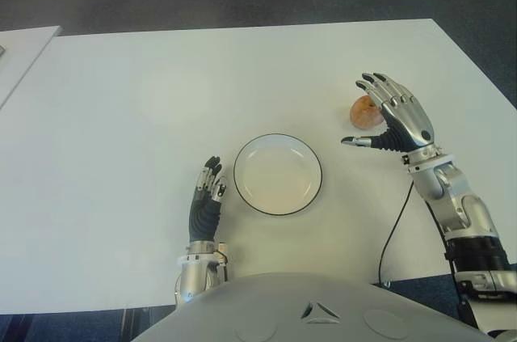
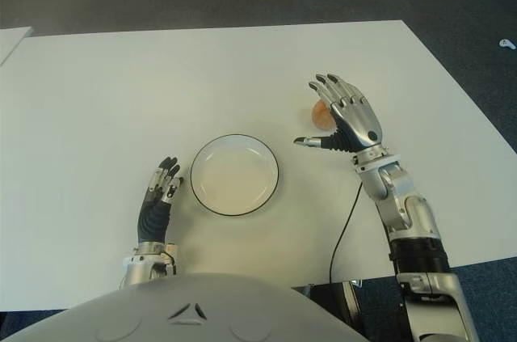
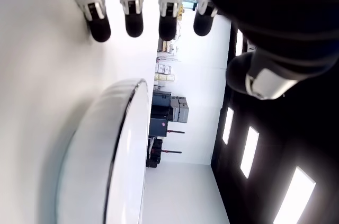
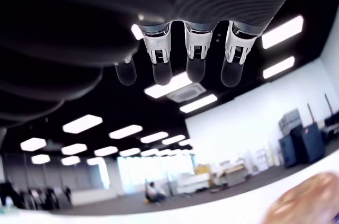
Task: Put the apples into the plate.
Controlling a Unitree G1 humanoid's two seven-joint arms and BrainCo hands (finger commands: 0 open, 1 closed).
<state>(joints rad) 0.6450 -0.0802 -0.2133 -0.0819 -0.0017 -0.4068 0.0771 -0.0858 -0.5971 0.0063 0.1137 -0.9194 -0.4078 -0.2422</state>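
Nearest the robot's body, the left hand [image 1: 206, 196] shows just to the left of the round white plate with a thin dark rim [image 1: 239, 188], its fingers [image 3: 133, 21] straight and released, holding nothing; it plays no part in the work at present. The plate sits on the flat white worktop [image 1: 121, 116] in front of the robot, and nothing lies in it, so none of the task is done yet.

Farther out and to the right, the right hand [image 1: 396, 120] is over the small reddish-orange apple [image 1: 363, 112], which sits on the worktop well apart from the plate, beyond its right edge. The fingers [image 4: 196, 57] are spread and extended, with the thumb stuck out toward the plate; they are not closed around the fruit, and whether any of them touches it cannot be told. The right wrist view shows the apple below the open palm, at the edge of the picture.

By my reading this is the reach before the grasp. Closing on the apple, lifting it, carrying it across and setting it in the plate all remain. Only one apple is visible.
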